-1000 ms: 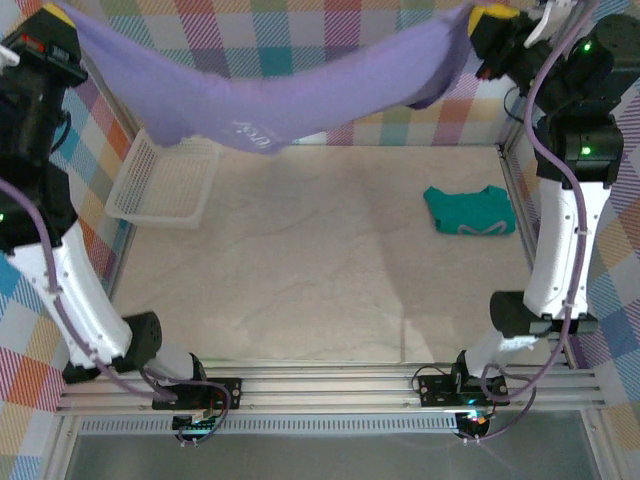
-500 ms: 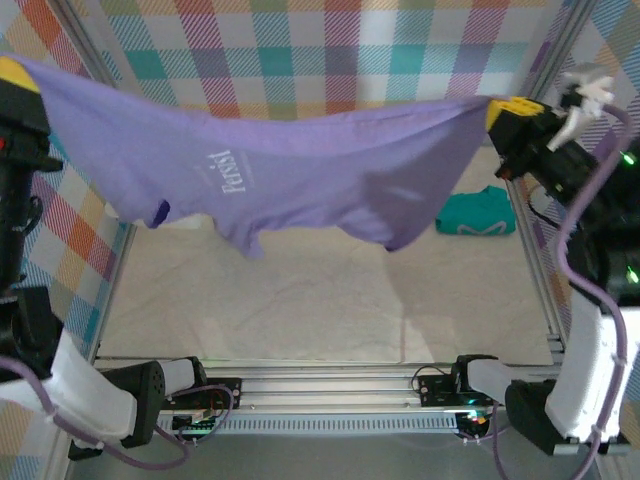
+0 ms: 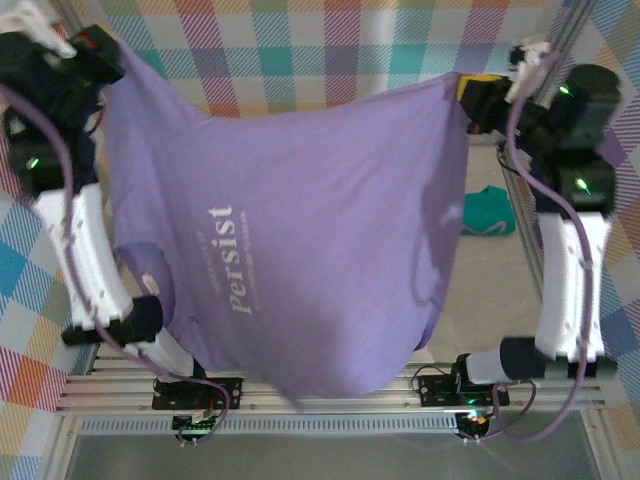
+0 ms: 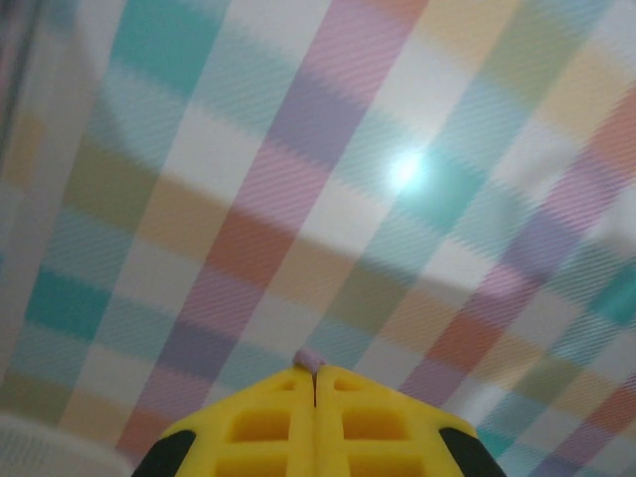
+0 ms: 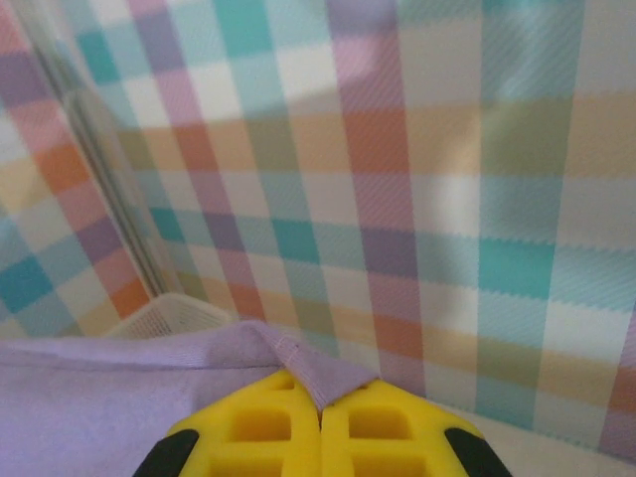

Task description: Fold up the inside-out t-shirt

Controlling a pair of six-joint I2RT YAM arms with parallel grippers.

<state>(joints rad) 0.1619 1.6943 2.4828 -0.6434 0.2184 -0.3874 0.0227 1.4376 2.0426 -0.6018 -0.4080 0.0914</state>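
Behind hanging t-shirt (image 3: 300,250), teal garment (image 3: 487,214)

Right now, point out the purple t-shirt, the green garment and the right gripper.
purple t-shirt (image 3: 330,250): top view, middle of the hanging cloth.
green garment (image 3: 492,215): top view, its visible part.
right gripper (image 5: 320,407): right wrist view, between its shut fingertips.

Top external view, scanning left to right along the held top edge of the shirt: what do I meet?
left gripper → lavender t-shirt → right gripper. Both sets of jaws are shut on the shirt's top corners.
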